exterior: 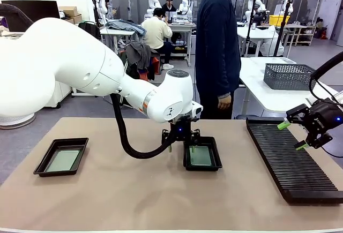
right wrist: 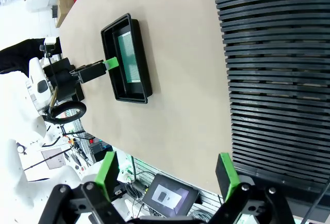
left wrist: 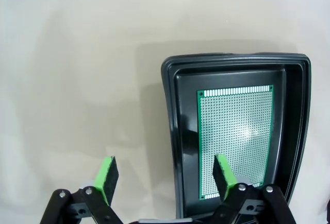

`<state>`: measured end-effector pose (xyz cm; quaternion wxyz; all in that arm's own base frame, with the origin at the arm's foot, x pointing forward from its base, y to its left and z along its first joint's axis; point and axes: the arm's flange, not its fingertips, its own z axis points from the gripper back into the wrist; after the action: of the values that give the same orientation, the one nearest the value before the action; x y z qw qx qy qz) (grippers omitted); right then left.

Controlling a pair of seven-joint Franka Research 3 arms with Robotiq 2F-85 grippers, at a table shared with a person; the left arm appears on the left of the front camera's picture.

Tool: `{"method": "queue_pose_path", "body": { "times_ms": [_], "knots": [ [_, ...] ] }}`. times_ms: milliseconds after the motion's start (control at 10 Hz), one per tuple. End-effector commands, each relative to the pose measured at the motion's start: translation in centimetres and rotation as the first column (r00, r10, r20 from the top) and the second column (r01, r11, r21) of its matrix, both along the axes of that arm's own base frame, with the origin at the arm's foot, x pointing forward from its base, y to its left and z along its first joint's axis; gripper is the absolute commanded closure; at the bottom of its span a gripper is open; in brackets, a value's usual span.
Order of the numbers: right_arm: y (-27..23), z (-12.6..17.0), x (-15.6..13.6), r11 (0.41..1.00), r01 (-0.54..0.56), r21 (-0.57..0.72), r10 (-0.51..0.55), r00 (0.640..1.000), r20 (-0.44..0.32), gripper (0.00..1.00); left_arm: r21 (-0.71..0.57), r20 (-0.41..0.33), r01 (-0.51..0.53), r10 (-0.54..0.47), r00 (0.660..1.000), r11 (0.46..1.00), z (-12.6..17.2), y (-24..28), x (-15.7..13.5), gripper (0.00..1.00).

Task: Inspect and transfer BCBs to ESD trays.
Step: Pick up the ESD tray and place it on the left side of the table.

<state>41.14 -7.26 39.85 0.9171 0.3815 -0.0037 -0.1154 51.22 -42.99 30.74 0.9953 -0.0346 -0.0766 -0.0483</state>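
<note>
Two black ESD trays lie on the tan table. The left tray (exterior: 40,164) holds a green BCB (exterior: 62,160). The middle tray (exterior: 213,166) (left wrist: 170,80) (right wrist: 147,92) also holds a BCB (exterior: 202,156) (left wrist: 235,136) (right wrist: 129,56), lying flat. My left gripper (exterior: 181,144) (left wrist: 165,177) hangs open just over this tray's left rim. One fingertip (left wrist: 223,173) is above the board's edge and the other (left wrist: 106,178) is above bare table. Nothing is between them. My right gripper (exterior: 292,135) (right wrist: 167,175) stands open and empty above the long black ribbed rack (exterior: 292,160) (right wrist: 278,80).
A person in a dark coat (exterior: 217,45) stands at the far edge, one hand (exterior: 225,102) hanging down. A grey mesh basket (exterior: 288,76) sits on a white table behind. Bare table lies between the two trays and along the front.
</note>
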Motion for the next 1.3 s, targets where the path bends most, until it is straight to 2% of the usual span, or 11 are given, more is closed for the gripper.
{"method": "queue_pose_path", "body": {
  "times_ms": [0, 700, 900, 1200],
  "knots": [
    [0.09, 0.04, -0.16, 1.000, 0.017, -0.007, -0.017, 1.000, 0.002, 0.00, 0.004, 0.013, -0.006, 0.006, 1.000, 1.000, 0.11, -0.37, -0.10, 0.06],
    [0.09, 0.04, -0.16, 1.000, 0.017, -0.007, -0.017, 1.000, 0.002, 0.00, 0.029, -0.005, -0.004, 0.004, 1.000, 1.000, -0.25, -1.05, 0.58, 0.34],
    [0.09, 0.04, -0.16, 1.000, 0.017, -0.007, -0.017, 1.000, 0.002, 0.00, 0.037, -0.003, -0.002, 0.002, 1.000, 0.999, -0.14, -1.15, 0.69, 0.44],
    [0.09, 0.04, -0.16, 1.000, 0.017, -0.007, -0.017, 1.000, 0.002, 0.00, 0.052, 0.003, -0.005, 0.005, 1.000, 0.999, -0.03, -1.06, 0.75, 0.63]
  ]
}}
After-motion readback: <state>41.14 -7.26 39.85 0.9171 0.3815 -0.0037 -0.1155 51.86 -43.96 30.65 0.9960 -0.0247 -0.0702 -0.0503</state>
